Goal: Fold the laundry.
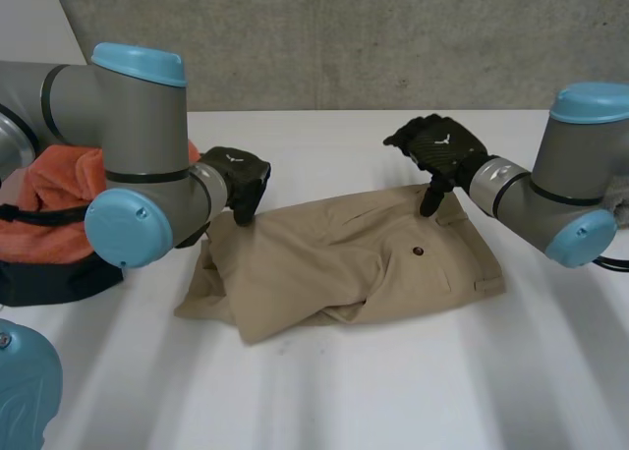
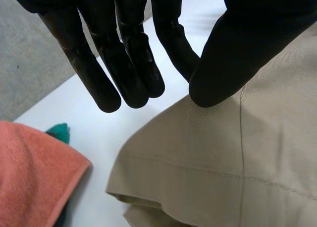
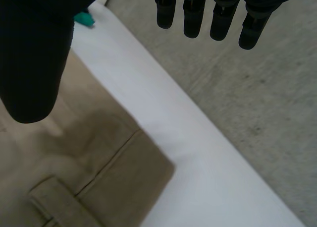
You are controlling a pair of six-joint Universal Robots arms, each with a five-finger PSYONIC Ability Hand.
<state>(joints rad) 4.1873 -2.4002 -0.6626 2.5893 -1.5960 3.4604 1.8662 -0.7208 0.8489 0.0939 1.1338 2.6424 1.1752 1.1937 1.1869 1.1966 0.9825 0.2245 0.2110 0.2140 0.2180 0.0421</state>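
Note:
Tan trousers [image 1: 344, 258] lie crumpled and partly folded in the middle of the white table [image 1: 324, 391]. My left hand [image 1: 241, 180] points down at their far left edge. In the left wrist view its thumb and index finger pinch the edge of the tan cloth [image 2: 223, 162], while its other fingers [image 2: 129, 63] hang straight over the bare table just beyond the hem. My right hand [image 1: 442, 150] hovers over the waistband at the far right corner. Its thumb [image 3: 34, 53] points down onto the cloth [image 3: 74, 162], and its fingers are spread out past the table's far edge.
An orange cloth [image 1: 59, 209] is heaped on a dark basket [image 1: 49, 278] at the left, close to my left arm and beside the trousers' hem [image 2: 29, 172]. A small green item [image 2: 59, 132] lies by it. A grey wall [image 1: 344, 37] rises behind the table.

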